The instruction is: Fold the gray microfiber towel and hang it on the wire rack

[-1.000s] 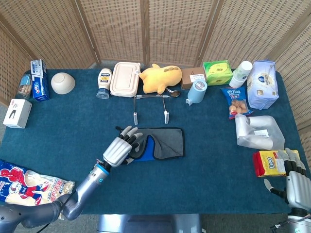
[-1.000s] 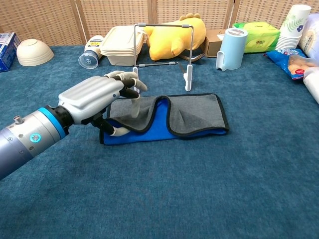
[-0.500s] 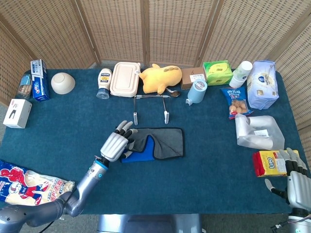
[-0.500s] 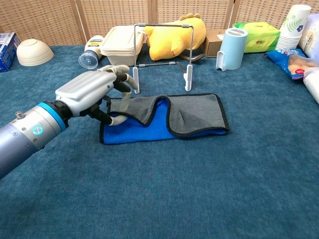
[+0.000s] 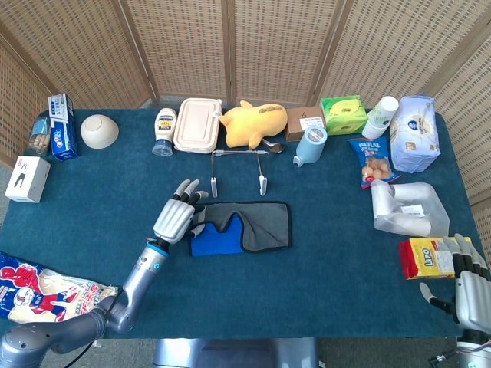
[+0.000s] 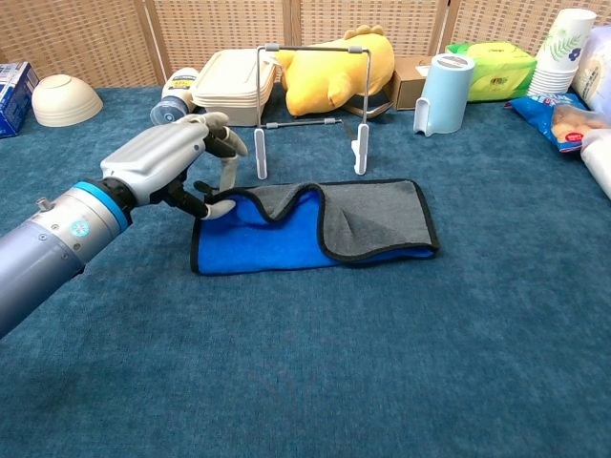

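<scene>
The gray microfiber towel (image 5: 257,225) (image 6: 372,218) lies mid-table with its blue inner side (image 6: 267,239) showing on the left part. At the towel's far-left corner, my left hand (image 5: 173,218) (image 6: 167,164) pinches the gray edge between thumb and a finger, while the other fingers stay spread. The wire rack (image 5: 238,165) (image 6: 311,95) stands upright just behind the towel with nothing on it. My right hand (image 5: 469,287) hovers above the table's near right corner with fingers apart, holding nothing; the chest view does not show it.
Behind the rack sit a yellow plush toy (image 5: 253,124), a cream lunch box (image 5: 197,125), a bottle (image 5: 163,130) and a light-blue cup (image 5: 311,145). A yellow packet (image 5: 426,257) and a grey bag (image 5: 406,208) lie near my right hand. Snack bags (image 5: 46,295) lie at the near left.
My left hand has moved left and toward the rack, drawing the gray flap with it. More of the blue side now shows. The right hand has not moved.
</scene>
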You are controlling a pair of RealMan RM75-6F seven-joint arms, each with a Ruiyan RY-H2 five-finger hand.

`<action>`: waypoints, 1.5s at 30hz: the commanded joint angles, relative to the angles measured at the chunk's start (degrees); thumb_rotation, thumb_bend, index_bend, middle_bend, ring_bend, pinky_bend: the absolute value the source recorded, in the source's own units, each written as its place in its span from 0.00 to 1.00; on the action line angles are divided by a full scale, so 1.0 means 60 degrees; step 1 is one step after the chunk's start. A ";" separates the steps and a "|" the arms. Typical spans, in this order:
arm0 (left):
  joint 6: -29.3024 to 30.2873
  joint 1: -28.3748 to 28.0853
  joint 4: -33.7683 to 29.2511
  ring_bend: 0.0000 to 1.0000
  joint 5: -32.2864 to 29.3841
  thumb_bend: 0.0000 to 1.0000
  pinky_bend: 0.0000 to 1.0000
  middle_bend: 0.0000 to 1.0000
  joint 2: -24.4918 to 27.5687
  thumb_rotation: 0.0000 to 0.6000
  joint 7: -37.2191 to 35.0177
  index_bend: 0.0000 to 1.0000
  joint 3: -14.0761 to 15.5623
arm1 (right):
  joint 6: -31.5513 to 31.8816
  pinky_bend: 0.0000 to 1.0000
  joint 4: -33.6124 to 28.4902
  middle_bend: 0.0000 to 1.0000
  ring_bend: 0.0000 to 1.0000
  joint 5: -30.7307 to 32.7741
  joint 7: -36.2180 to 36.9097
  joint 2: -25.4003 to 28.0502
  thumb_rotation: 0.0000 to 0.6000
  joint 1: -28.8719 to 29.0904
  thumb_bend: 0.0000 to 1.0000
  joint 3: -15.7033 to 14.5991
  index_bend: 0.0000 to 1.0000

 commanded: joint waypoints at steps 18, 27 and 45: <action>-0.0023 -0.0223 0.1149 0.01 -0.0287 0.41 0.00 0.26 -0.0424 1.00 -0.0354 0.59 -0.0295 | 0.0030 0.00 -0.0032 0.02 0.00 -0.0025 -0.0002 0.0023 1.00 -0.0025 0.21 0.0002 0.06; -0.0238 -0.0448 0.1624 0.01 -0.0389 0.41 0.00 0.26 -0.0679 1.00 -0.0459 0.57 -0.0376 | 0.0071 0.00 -0.0035 0.02 0.00 -0.0024 -0.0002 0.0043 1.00 -0.0067 0.21 -0.0010 0.06; -0.0319 -0.0800 0.2490 0.01 -0.0472 0.41 0.00 0.25 -0.1003 1.00 -0.0823 0.57 -0.0501 | 0.0130 0.00 -0.0096 0.02 0.00 -0.0009 -0.0116 0.0038 1.00 -0.0095 0.21 0.0009 0.06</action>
